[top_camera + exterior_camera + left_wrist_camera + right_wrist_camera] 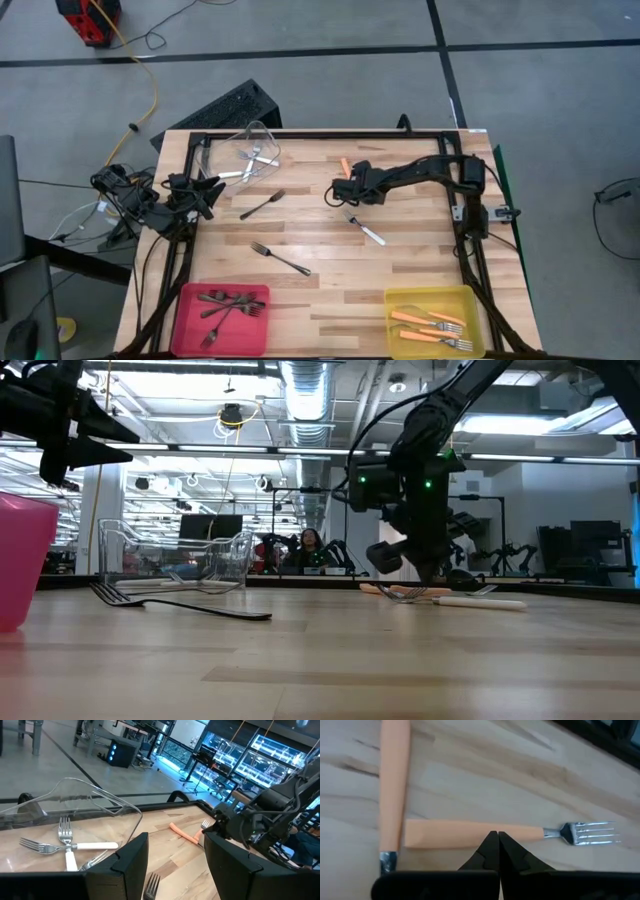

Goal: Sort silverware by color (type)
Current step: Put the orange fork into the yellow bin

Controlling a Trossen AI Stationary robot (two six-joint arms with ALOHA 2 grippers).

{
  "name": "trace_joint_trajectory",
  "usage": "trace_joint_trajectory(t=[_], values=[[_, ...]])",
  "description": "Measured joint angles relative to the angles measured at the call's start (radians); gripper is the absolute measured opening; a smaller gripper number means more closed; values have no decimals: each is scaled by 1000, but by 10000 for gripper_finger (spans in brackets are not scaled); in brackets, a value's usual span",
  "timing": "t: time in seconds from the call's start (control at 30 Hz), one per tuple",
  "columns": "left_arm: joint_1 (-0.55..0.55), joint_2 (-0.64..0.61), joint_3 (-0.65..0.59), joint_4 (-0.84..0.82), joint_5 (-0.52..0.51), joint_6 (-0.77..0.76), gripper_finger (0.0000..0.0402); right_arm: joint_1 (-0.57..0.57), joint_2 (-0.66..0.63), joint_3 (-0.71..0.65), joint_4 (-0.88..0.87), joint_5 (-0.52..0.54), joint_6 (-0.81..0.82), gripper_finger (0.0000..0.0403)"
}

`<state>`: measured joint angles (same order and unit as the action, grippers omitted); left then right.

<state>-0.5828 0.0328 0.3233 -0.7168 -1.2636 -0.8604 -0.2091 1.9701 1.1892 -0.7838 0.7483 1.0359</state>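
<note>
Forks look light, stiff and slick, lying flat on the wood, so a pinch across the handle middle seems best; right gripper [498,840], jaws closed and empty, hangs over two orange-handled forks [470,834] near 12 o'clock of the table [330,300], left gripper [175,865] waits partly open at 9 o'clock. Count: two dark forks [280,258] loose at centre, one white-handled fork [366,230] at centre, about three orange in yellow bin [400,296], several dark in pink bin [190,293], about three white-handled in clear bin [262,130].

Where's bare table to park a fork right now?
Free: the strip between the pink bin and the yellow bin, and the wood right of the white-handled fork. Crowded: around the right tool by the orange forks, and near the clear bin.
</note>
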Motion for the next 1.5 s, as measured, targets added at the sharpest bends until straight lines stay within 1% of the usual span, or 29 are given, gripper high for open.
trace_joint_trajectory(t=[0.17,0.3,0.4,0.5,0.63,0.73,0.8,0.87,0.93,1.03,1.17,1.27,1.4,1.5], values=[[0,0,0,0,-2,0,178,-9,-1,0,8,28,3,14],[0,0,0,0,0,0,178,-23,16,1,17,16,4,14],[0,0,0,0,2,0,178,-20,26,1,22,-3,3,14],[0,0,0,0,5,0,178,-10,45,2,42,0,-16,14],[0,0,0,0,11,0,178,32,44,2,138,-28,-56,14],[0,0,0,0,10,0,178,72,43,9,222,-94,-119,14],[0,0,0,0,7,0,178,96,42,38,259,-154,-161,17],[0,0,0,0,7,0,178,118,42,65,283,-167,-207,19],[0,0,0,0,6,0,178,148,42,92,291,-142,-249,19],[0,0,0,0,5,0,178,180,36,153,272,-62,-299,21],[0,0,0,0,5,0,178,169,23,212,208,34,-292,21],[0,0,0,-1,7,0,178,136,31,208,173,77,-254,20],[0,0,0,-2,9,0,178,94,47,182,172,93,-195,19],[0,0,0,-4,11,0,178,88,49,144,156,181,-140,18]])
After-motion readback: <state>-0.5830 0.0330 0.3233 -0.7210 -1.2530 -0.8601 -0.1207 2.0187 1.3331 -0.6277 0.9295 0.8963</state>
